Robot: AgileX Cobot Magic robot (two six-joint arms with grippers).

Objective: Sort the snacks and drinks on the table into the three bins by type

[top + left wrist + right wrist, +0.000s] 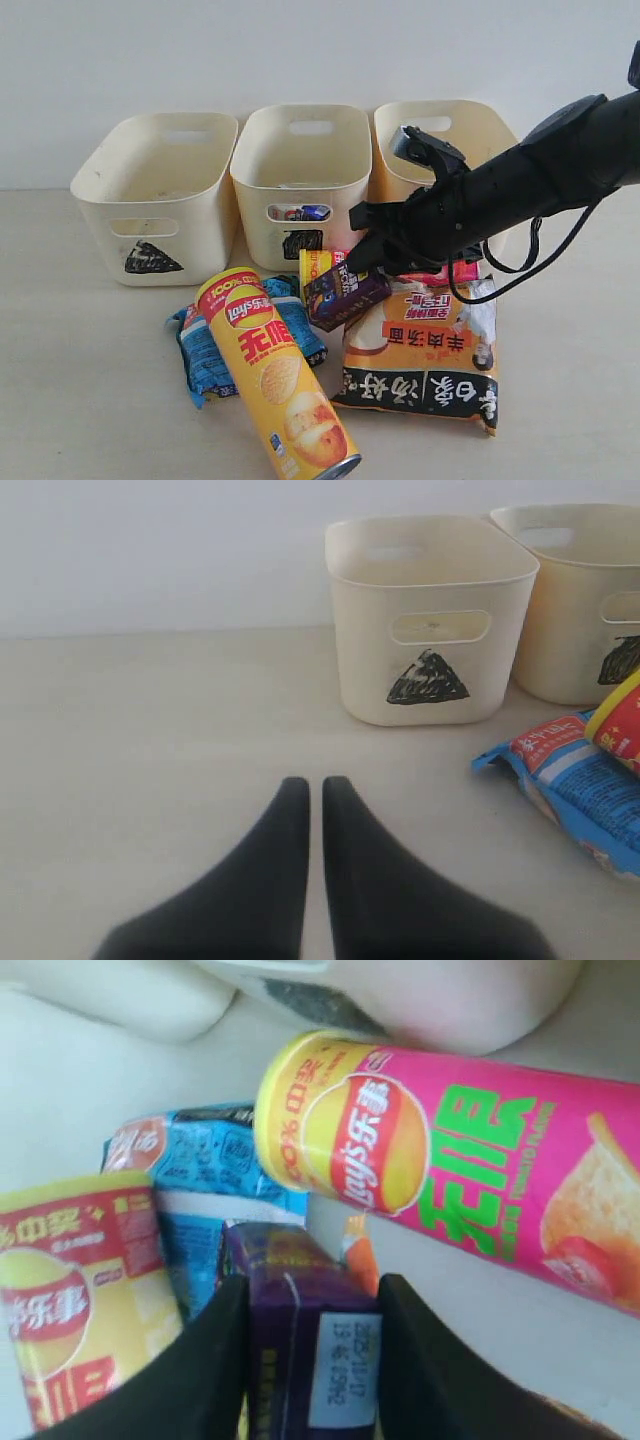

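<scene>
My right gripper (362, 262) is shut on the dark purple carton (345, 290), which tilts between the yellow Lay's can (275, 380) and the orange-and-black bag (425, 360). In the right wrist view its fingers press both sides of the carton (300, 1330), next to the pink can (470, 1160) and the blue packet (210, 1160). A white and blue carton (300, 212) shows through the middle bin's (300, 160) handle. My left gripper (315, 785) is shut on nothing, well above the table (150, 740), short of the triangle bin (430, 630).
The three bins stand in a row at the back: triangle bin (150, 195) left, right bin (440, 140) partly behind my right arm. The blue packet (205, 350) lies under the yellow can. The pink can (440, 275) is mostly hidden by the arm.
</scene>
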